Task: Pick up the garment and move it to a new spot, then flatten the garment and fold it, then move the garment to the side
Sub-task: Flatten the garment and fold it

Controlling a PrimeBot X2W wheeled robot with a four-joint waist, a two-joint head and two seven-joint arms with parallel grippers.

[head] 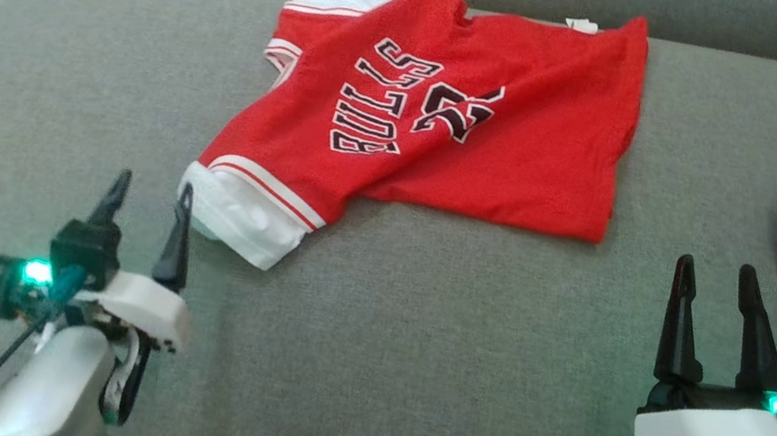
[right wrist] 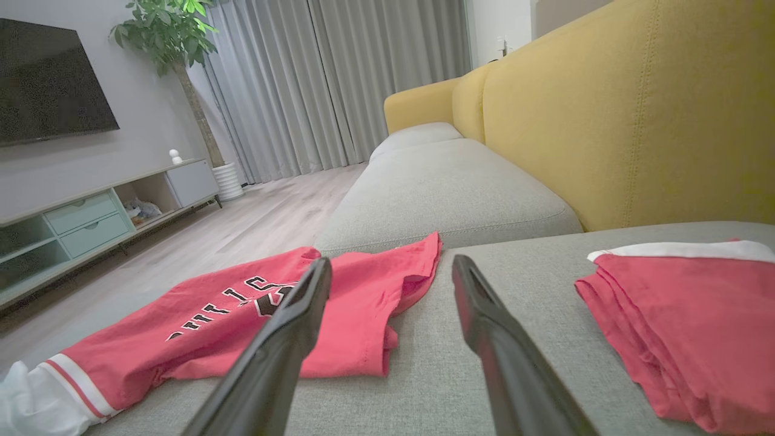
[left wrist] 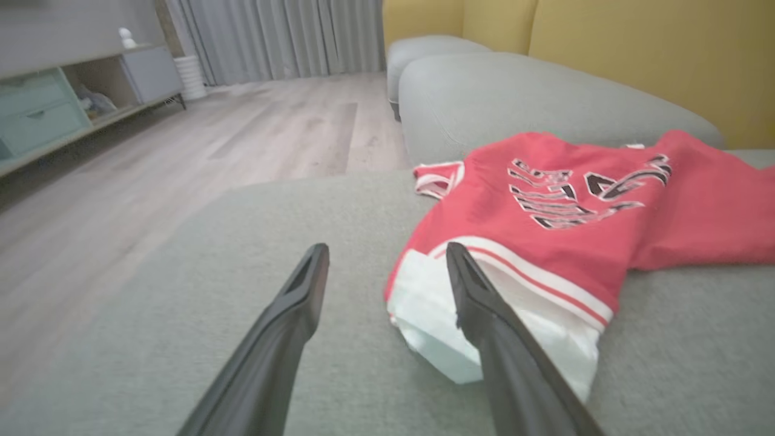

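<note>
On the grey sofa cushion (head: pixel 416 335) the red jersey (head: pixel 511 160) is lying rumpled just ahead of your left claw (head: pixel 155 182), which is standing spread at the white sleeve (head: pixel 236 219), with the right claw (head: pixel 717 266) hovering spread well aside, so be backing the left claw off that sleeve and taking the right one to the hem.

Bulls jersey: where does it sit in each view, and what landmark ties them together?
Head view: jersey top centre, on the grey cushion.
Left wrist view: jersey right of centre.
Right wrist view: jersey lower left.
Shared landmark: its white sleeve.
</note>
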